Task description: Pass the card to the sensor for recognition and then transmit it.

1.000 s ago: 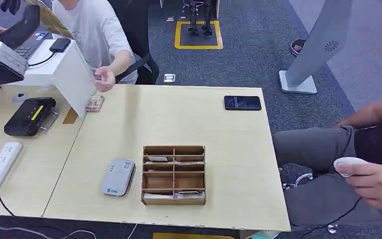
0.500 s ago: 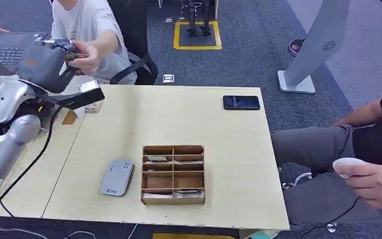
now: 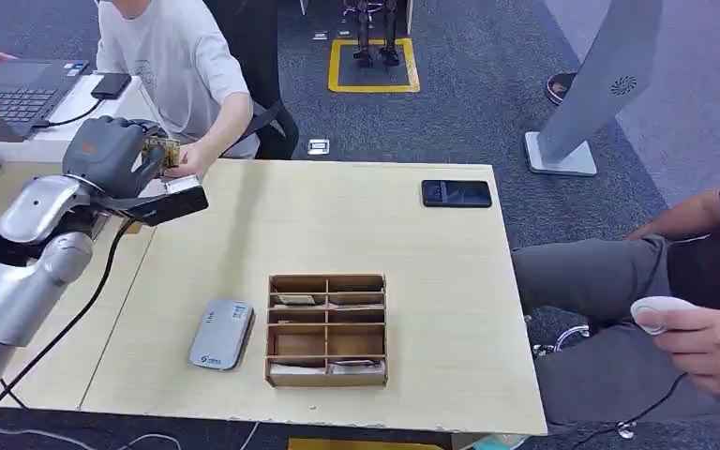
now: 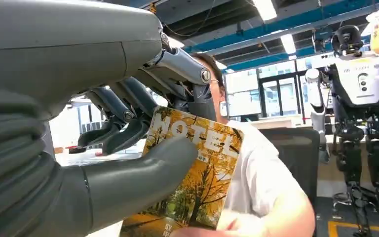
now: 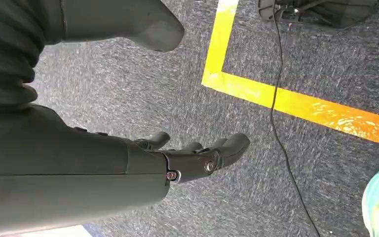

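While my left hand [image 3: 112,155] sits raised over the far left corner of the table [image 3: 412,244], I can see it grasping the card [image 3: 162,150]: in the left wrist view the thick thumb [image 4: 143,173] presses the printed face of the card [image 4: 197,177], a yellow autumn-tree picture with "HOTEL" across it, against the darker fingers [image 4: 128,133] behind. A person in a white shirt [image 3: 173,56] sits just past that corner, and that person's hand [image 3: 192,161] reaches in and touches the card's edge from the other side, so the card is between my hand and theirs.

My right hand [image 5: 192,155] hangs over grey carpet beside a yellow floor line [image 5: 286,98], holding nothing, its fingers loosely curved and apart.

On the table near me lies the grey card sensor [image 3: 221,334], flat, just left of a wooden compartment tray [image 3: 327,330] with a few cards lying in its slots. A black phone [image 3: 457,193] lies well apart near the far right edge. A dark cable [image 3: 84,300] trails from my left arm down across the neighbouring tabletop. A laptop [image 3: 14,89] stands open on the raised white desk to the far left.

To my right a second person sits close against the table's edge, holding a white handheld controller [image 3: 661,312]. A tall grey stand [image 3: 600,84] leans up from the carpet beyond.
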Robot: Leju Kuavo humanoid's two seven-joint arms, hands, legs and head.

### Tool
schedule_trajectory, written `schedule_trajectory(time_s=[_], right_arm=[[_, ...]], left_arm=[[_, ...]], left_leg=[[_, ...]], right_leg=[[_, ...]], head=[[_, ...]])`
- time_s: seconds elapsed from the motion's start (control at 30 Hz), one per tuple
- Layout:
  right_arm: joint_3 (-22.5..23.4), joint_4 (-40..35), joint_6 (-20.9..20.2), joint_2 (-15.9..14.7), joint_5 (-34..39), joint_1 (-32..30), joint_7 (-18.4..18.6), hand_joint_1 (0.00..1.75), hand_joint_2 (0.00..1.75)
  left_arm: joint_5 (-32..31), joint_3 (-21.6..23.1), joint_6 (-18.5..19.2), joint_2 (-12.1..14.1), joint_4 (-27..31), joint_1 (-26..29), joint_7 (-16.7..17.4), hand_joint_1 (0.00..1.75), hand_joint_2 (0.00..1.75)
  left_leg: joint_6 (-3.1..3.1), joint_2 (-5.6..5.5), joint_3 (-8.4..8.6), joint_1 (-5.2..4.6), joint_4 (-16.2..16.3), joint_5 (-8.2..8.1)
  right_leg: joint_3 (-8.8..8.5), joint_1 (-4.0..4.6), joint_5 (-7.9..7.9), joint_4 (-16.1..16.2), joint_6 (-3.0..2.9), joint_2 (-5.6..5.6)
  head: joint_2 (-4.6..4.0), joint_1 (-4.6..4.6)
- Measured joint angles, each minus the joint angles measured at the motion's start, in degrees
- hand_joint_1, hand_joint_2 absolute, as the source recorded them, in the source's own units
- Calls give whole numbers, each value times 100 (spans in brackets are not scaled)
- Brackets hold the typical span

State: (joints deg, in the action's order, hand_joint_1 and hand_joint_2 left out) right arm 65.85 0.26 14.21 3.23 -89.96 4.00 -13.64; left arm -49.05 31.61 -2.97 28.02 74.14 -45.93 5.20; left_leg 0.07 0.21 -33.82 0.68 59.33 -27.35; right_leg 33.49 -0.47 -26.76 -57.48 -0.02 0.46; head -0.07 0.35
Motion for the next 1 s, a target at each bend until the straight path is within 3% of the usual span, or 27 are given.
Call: schedule_trajectory(time_s=[0.37,0.4,0.43,0.47,0.5,0.77,1.0], right_arm=[[0,0,0,0,0,-6,-4,0,175],[-2,0,0,0,0,-7,-7,0,175],[0,0,2,0,0,-7,-7,0,175],[-2,0,2,0,0,-7,-4,0,175],[-2,0,2,0,0,-8,2,0,175],[-9,0,2,0,0,-17,61,0,175],[-9,0,20,0,11,-84,-9,0,175]], left_arm=[[-24,0,15,0,-2,11,-4,175,175],[-24,0,15,0,-2,14,-4,162,175],[-24,0,15,0,-2,16,-4,136,175],[-24,0,15,0,-2,17,-4,26,175],[-24,0,15,0,-2,21,-4,0,175],[-13,-2,-138,24,-2,178,-2,0,175],[85,-177,-769,354,192,778,-144,0,175]], left_leg=[[0,0,0,0,0,0],[0,0,-1,0,0,0],[0,0,-1,0,0,0],[0,0,-1,0,0,0],[0,0,-1,0,0,0],[0,-1,-2,0,-1,0],[-1,4,0,1,-6,0]], right_leg=[[0,0,0,0,0,0],[0,0,0,0,0,0],[0,0,0,0,0,0],[0,0,0,0,0,0],[0,0,0,0,0,0],[-2,0,0,0,0,-1],[2,-1,-4,-1,-3,5]], head=[[0,0],[0,0],[0,0],[0,0],[0,0],[0,0],[0,0]])
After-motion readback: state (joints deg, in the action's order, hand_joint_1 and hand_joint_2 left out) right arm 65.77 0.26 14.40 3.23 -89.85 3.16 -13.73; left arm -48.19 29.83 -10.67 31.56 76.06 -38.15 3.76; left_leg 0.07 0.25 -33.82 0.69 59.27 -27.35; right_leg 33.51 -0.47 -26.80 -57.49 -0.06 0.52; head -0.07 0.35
